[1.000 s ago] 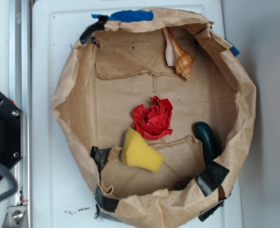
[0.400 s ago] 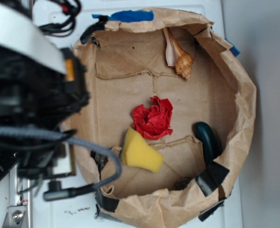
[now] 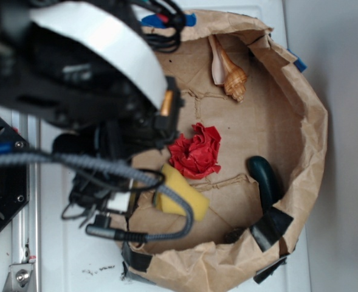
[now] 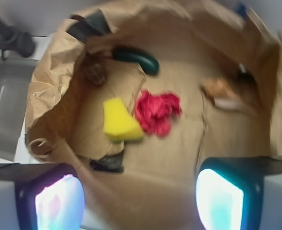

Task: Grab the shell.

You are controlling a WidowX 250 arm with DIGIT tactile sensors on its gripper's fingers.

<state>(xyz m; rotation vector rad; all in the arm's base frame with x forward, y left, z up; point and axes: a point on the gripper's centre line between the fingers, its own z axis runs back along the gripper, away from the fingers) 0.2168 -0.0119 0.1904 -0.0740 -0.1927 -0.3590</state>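
The shell (image 3: 229, 71) is a tan-orange ribbed spiral with a pale flared lip. It lies at the back of the brown paper basin (image 3: 312, 131), near its far wall. In the wrist view the shell (image 4: 220, 91) is a blurred tan and white shape at the right. My gripper (image 4: 138, 199) is open and empty, its two glowing pads wide apart, high above the basin's near rim and far from the shell. In the exterior view the arm covers the basin's left side and the fingers are hidden.
A crumpled red paper flower (image 3: 196, 151) lies mid-basin, with a yellow sponge (image 3: 180, 196) beside it. A dark green curved object (image 3: 264, 177) lies at the right. A small dark brown lump (image 3: 232, 234) sits near the front wall. Black tape patches mark the rim.
My arm has swung in from the left and now hangs over the left part of the basin. The objects in the basin have not moved.
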